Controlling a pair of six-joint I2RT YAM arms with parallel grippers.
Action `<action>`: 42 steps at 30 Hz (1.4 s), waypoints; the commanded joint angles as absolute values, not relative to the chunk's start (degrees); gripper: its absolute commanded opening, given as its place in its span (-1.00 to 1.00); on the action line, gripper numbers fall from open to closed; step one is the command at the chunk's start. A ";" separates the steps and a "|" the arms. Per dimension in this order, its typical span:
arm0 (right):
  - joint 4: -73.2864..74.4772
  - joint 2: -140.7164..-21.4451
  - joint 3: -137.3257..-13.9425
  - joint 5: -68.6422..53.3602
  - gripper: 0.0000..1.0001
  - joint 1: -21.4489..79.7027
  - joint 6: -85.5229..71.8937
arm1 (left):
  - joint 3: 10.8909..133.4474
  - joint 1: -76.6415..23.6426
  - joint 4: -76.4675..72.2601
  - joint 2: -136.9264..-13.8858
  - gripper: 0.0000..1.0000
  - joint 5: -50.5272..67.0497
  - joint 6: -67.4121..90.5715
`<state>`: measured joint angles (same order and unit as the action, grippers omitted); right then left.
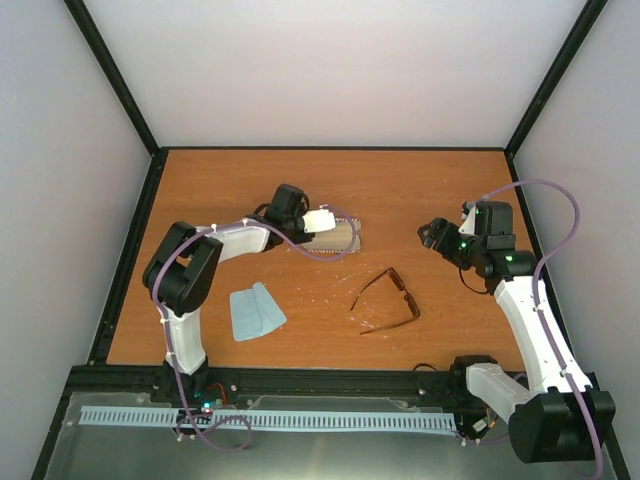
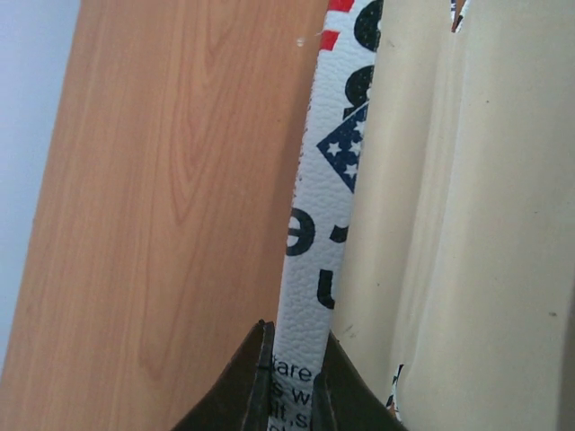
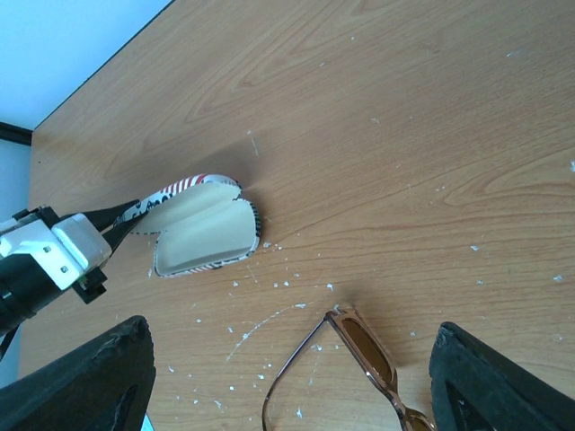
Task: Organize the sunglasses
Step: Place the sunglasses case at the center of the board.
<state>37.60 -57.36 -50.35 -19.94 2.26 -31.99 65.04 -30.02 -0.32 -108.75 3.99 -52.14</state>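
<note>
- Your left gripper (image 2: 292,382) is closed tight on the edge of the case (image 3: 202,232). The two dark fingers (image 2: 247,386) pinch the printed white lid between them with no gap showing.
- The case stands open on the table (image 1: 420,180). Its cream lining faces the right arm, and the pinched lid is tilted up off the base.
- Your right gripper (image 3: 289,334) is spread wide and has hold of nothing. In the right wrist view its two fingers (image 3: 85,382) sit at either bottom corner, above the wood.
- The sunglasses (image 1: 390,300) lie flat on the table with both slim arms unfolded. They are near the middle and closer to you than the case.
- In the right wrist view one brown lens and one thin arm show between the spread fingers. They are below the gripper and not touching it.
- The sunglasses and the case are apart, with bare wood and small white specks between them.
- A light blue cloth (image 1: 256,311) lies beside the left arm, well to the left of the sunglasses.
</note>
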 commanded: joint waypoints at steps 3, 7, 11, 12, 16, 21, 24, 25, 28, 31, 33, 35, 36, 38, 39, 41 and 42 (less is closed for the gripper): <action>38.06 -55.96 -51.18 -18.51 0.62 2.11 -32.34 | 68.77 -30.32 -4.53 -113.17 -0.80 1.64 -55.23; 37.97 -55.41 -50.83 -18.28 0.62 2.11 -32.67 | 70.53 -29.94 -6.18 -115.50 -0.81 -0.38 -55.59; 37.88 -54.97 -50.24 -18.52 0.62 2.13 -33.02 | 72.03 -29.40 -5.84 -115.98 -0.69 -0.79 -55.13; 37.88 -54.92 -50.08 -18.59 0.62 2.13 -33.11 | 71.96 -29.36 -5.90 -115.49 -0.59 -0.67 -55.08; 37.63 -54.55 -49.69 -18.72 0.62 2.11 -33.39 | 70.89 -29.27 -5.15 -113.49 0.08 0.27 -54.23; 37.44 -54.78 -50.01 -18.77 0.62 2.11 -33.36 | 69.83 -29.27 -4.05 -110.24 0.51 0.71 -52.34; 37.44 -55.29 -50.70 -20.12 0.62 2.15 -32.87 | 69.83 -29.27 -2.21 -106.25 0.56 0.69 -49.69; 37.44 -55.61 -50.85 -20.97 0.62 2.19 -32.61 | 69.98 -29.22 -1.03 -104.43 0.56 0.70 -48.52; 37.64 -57.16 -51.78 -21.92 0.61 4.68 -31.90 | 70.77 -29.01 2.51 -98.41 0.57 -0.20 -44.49; 39.09 -60.77 -54.47 -19.30 0.57 12.50 -30.81 | 73.27 -26.39 10.97 -93.57 0.55 0.91 -37.75; 41.26 -64.89 -57.09 -16.86 0.42 20.56 -30.26 | 73.86 -23.17 17.60 -90.64 0.49 2.85 -33.23; 42.16 -68.74 -58.59 -16.40 0.27 25.61 -30.90 | 70.73 -20.60 19.59 -87.38 0.45 3.60 -33.54; 41.89 -70.15 -58.75 -16.77 0.25 27.45 -31.37 | 67.92 -19.80 19.55 -85.52 0.42 3.03 -34.61; 41.05 -72.35 -58.84 -17.11 0.21 30.25 -32.73 | 61.67 -18.72 20.16 -81.63 0.32 1.94 -36.67; 41.16 -73.46 -58.93 -17.01 0.20 31.07 -33.60 | 59.39 -18.27 20.78 -80.18 0.25 1.86 -37.13; 40.41 -75.51 -58.82 -16.62 0.19 31.92 -34.49 | 55.95 -17.60 21.59 -77.79 0.13 1.34 -37.02; 39.16 -76.30 -58.72 -15.12 0.15 32.05 -34.69 | 54.82 -17.39 21.85 -77.10 0.10 1.19 -36.61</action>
